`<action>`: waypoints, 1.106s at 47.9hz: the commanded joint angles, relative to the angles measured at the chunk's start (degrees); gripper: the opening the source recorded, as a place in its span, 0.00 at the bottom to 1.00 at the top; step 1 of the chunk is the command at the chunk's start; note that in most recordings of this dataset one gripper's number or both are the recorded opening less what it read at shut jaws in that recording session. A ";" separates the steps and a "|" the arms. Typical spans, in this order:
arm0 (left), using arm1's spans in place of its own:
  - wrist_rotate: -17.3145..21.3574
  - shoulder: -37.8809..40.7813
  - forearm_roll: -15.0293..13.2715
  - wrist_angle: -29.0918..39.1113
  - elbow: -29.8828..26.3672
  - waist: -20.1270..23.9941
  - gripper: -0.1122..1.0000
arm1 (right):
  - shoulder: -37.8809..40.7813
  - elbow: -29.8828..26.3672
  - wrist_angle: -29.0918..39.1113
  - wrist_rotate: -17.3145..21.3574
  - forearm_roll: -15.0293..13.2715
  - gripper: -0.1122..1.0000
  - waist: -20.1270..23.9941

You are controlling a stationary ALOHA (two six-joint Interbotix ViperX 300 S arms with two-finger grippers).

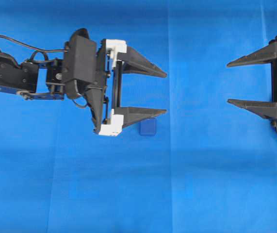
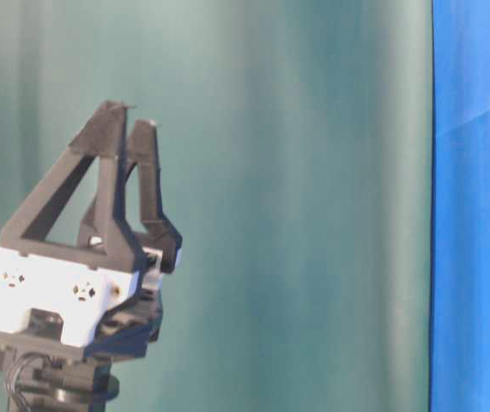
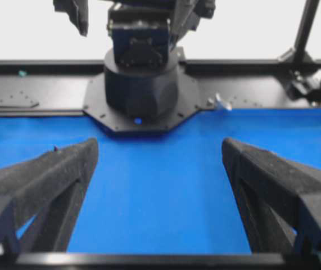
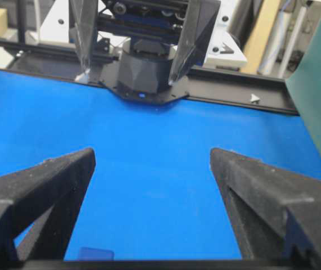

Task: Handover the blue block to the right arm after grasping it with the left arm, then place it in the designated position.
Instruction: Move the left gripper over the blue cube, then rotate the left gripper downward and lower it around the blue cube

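Black fingers w/ white brackets: your left gripper [image 1: 166, 93] is spread wide and holds nothing, hanging above the cloth. The blue block [image 1: 148, 127], a small navy cube w/ rounded edges, darker than the bright blue cloth [image 1: 128, 194] on the bench, lies just beside the lower finger's tip in the overhead view, partly under it. Your right gripper [image 1: 227, 82], all black, is also spread and empty, well apart at the right edge. The right wrist cam catches the block's top at its bottom edge; the left wrist cam shows no block. The table-level view shows only the left gripper against a green backdrop [image 2: 313, 172].
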 commanded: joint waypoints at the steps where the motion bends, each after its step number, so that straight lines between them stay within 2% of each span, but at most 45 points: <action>1: 0.09 -0.53 0.18 0.35 -1.85 -0.09 0.94 | 0.26 -1.58 -0.62 0.18 0.26 0.97 -0.09; 14: -0.35 -1.23 0.18 1.05 -0.97 -0.09 0.94 | 0.26 -1.67 -0.62 0.18 0.26 0.97 -0.09; 20: -0.53 -1.05 0.18 5.71 -2.11 -0.18 0.94 | 0.26 -1.76 -0.53 0.18 0.26 0.97 0.00; 29: -0.70 0.44 0.09 20.21 -6.86 -0.53 0.94 | 0.35 -1.85 -0.44 0.18 0.18 0.97 -0.09; 39: -0.53 2.90 0.18 39.55 -15.47 -0.62 0.94 | 0.35 -1.93 -0.26 0.18 0.26 0.97 -0.09; 53: -0.26 8.35 0.26 60.29 -26.81 -0.62 0.94 | 0.53 -2.02 0.09 0.18 0.26 0.97 -0.09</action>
